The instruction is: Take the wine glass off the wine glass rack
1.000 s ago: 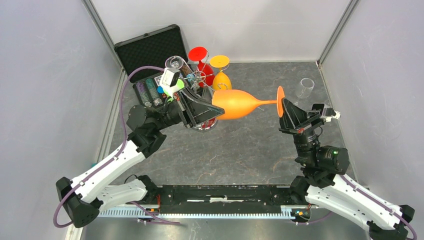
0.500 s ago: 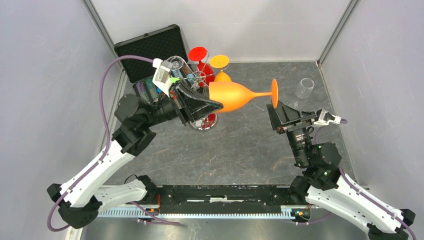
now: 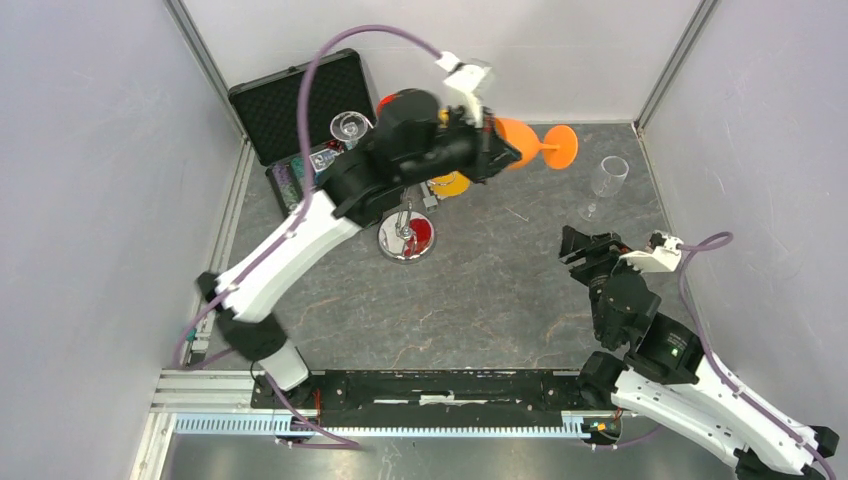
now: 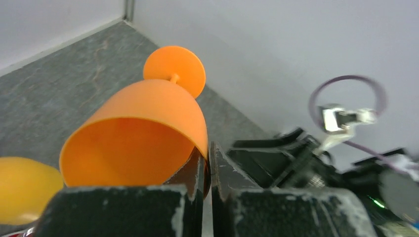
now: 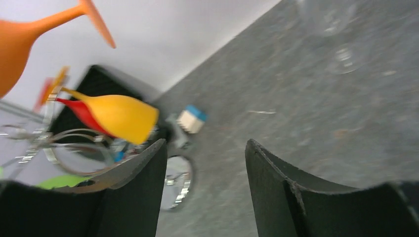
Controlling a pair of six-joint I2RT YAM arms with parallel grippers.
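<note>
Meeting pale walls [image 3: 90, 200] on three sides, the grey table [image 3: 480, 300] lies open centrally (wine glass rack [image 3: 400, 243] rear-left); left gripper [image 4: 207, 153] pinches the orange wine glass [image 4: 148, 113] by its rim, right gripper [image 5: 205, 144] stands spread-jawed.

Bright, even, diffuse light in all three views; sharpness differs.
Top view: crisp except the blurred left arm, only faint soft shadows on the table [image 3: 480, 290]; bright reflections on the wine glass rack [image 3: 405, 238] base. Left wrist: orange wine glass [image 4: 143, 128] fairly sharp, left gripper [image 4: 208, 158] close and soft, background hazy. Right wrist: motion smear throughout, yellow glass [image 5: 118, 116] and clear glass [image 5: 341, 49] blurred; right gripper [image 5: 206, 145] dark, underlit.
</note>
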